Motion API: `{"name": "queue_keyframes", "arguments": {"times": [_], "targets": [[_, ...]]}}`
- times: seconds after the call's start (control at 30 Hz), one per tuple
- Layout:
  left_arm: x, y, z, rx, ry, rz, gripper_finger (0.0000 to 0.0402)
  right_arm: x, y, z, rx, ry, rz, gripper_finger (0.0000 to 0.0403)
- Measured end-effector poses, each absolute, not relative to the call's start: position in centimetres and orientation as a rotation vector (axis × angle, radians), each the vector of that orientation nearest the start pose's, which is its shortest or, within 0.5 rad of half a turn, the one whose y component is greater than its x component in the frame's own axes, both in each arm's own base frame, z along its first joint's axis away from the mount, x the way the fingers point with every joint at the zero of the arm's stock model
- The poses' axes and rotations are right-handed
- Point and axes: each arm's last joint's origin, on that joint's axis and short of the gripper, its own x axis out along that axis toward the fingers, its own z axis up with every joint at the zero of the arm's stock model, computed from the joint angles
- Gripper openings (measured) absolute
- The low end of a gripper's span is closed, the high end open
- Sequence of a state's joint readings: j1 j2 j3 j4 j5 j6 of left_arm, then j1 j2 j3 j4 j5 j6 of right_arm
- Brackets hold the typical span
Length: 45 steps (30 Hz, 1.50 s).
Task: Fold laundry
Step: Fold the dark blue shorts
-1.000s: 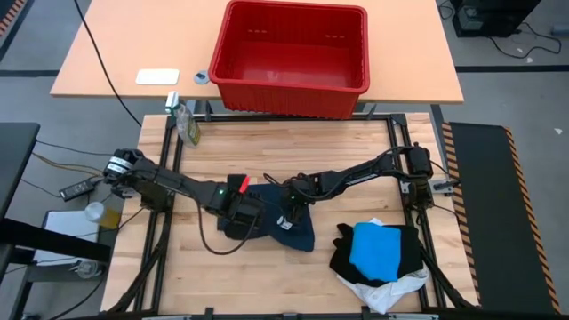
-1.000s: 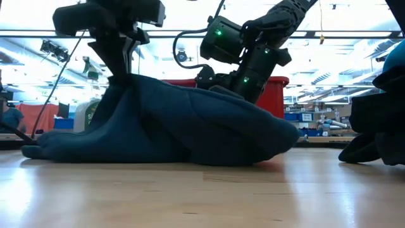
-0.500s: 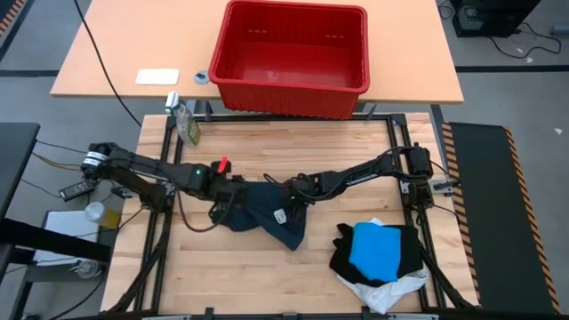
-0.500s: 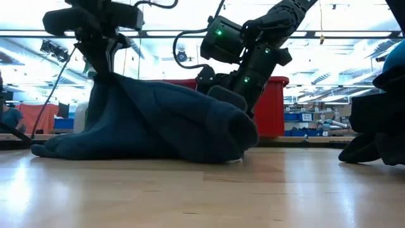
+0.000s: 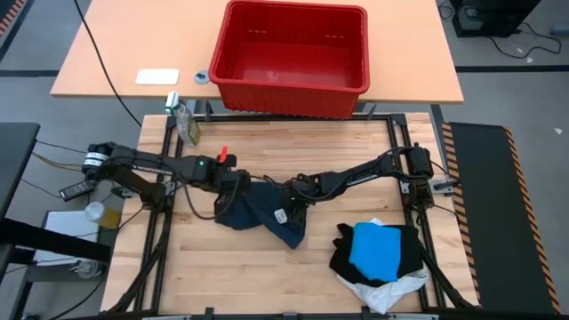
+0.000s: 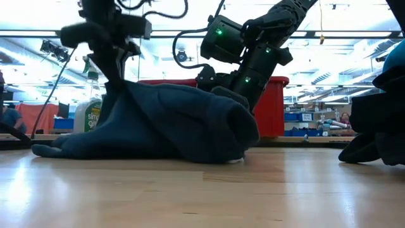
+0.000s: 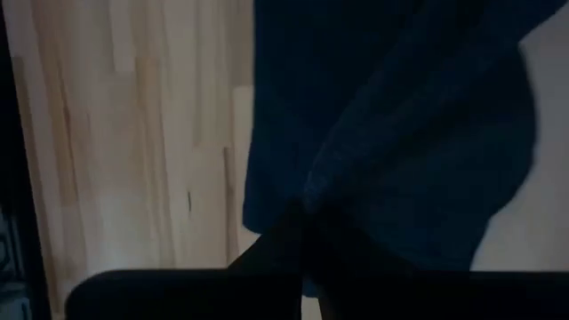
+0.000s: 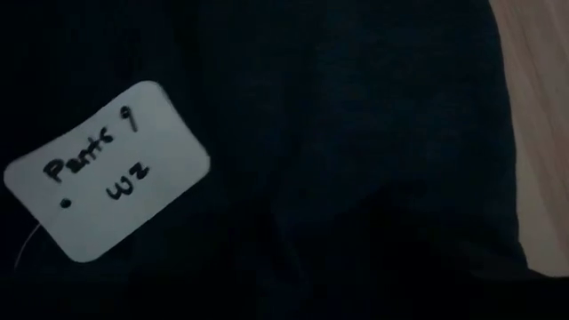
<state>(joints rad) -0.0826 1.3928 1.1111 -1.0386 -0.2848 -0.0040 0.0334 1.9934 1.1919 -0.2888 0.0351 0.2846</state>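
bare wood [image 5: 240,276] near edge free; clothes pile [image 5: 380,256] blocks right.

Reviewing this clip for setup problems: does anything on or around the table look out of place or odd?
Slightly: a green spray bottle stands at the workbench's far left corner, unrelated to folding. The finished pile hangs over the near edge. Otherwise nothing stands out.

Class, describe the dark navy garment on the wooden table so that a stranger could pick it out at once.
On the light wooden table, look to the middle, where both dark arms meet. There lies the crumpled dark navy cloth garment. Unlike the heap at the right with a bright blue cloth on top, it bears a small white tag.
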Motion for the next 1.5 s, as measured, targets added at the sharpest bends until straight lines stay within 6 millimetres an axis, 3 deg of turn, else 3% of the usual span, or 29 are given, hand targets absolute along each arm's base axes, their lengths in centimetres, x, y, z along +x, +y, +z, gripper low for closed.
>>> {"name": "queue_keyframes", "arguments": {"times": [0.17,0.3,0.37,0.53,0.63,0.73,0.93,1.03,1.2,1.33,1.5], "targets": [[24.6,-0.3,23.9,0.181,1.33,0.18,0.0017,38.6,1.2,12.4,0.212,1.081,-0.151,0.0234],[24.9,-0.4,23.5,0.131,1.297,0.17,0.0015,38.4,1.1,13.1,0.218,1.082,-0.105,0.0249],[24.9,-0.5,23.5,0.132,1.29,0.164,0.0012,37.9,0.8,14.2,0.219,1.082,-0.097,0.0264],[25.1,-0.5,23.6,0.132,1.265,0.161,0.001,36.8,0.5,19.5,0.14,0.956,-0.092,0.0289],[25.2,-0.5,23.6,0.13,1.258,0.162,0.001,36.2,2.2,21.0,0.123,0.914,-0.021,0.0289],[25.1,-0.5,23.6,0.13,1.265,0.163,0.001,36.1,5.7,22.2,0.111,0.828,0.114,0.0283],[25.0,-0.5,23.6,0.093,1.274,0.191,0.001,34.2,13.2,21.1,0.074,0.726,0.166,0.0263],[25.0,-0.5,23.6,0.087,1.273,0.195,0.001,33.3,15.3,20.8,0.067,0.65,0.097,0.0254],[25.0,-0.5,23.6,0.08,1.272,0.2,0.0009,32.6,15.1,19.0,0.072,0.571,0.085,0.0258],[25.0,-0.2,23.3,0.07,1.274,0.209,0.0009,32.5,14.8,17.5,0.073,0.617,0.089,0.0277],[24.5,0.0,22.0,-0.006,1.306,0.213,0.0009,34.1,16.0,16.7,-0.034,0.656,0.072,0.03]]}}
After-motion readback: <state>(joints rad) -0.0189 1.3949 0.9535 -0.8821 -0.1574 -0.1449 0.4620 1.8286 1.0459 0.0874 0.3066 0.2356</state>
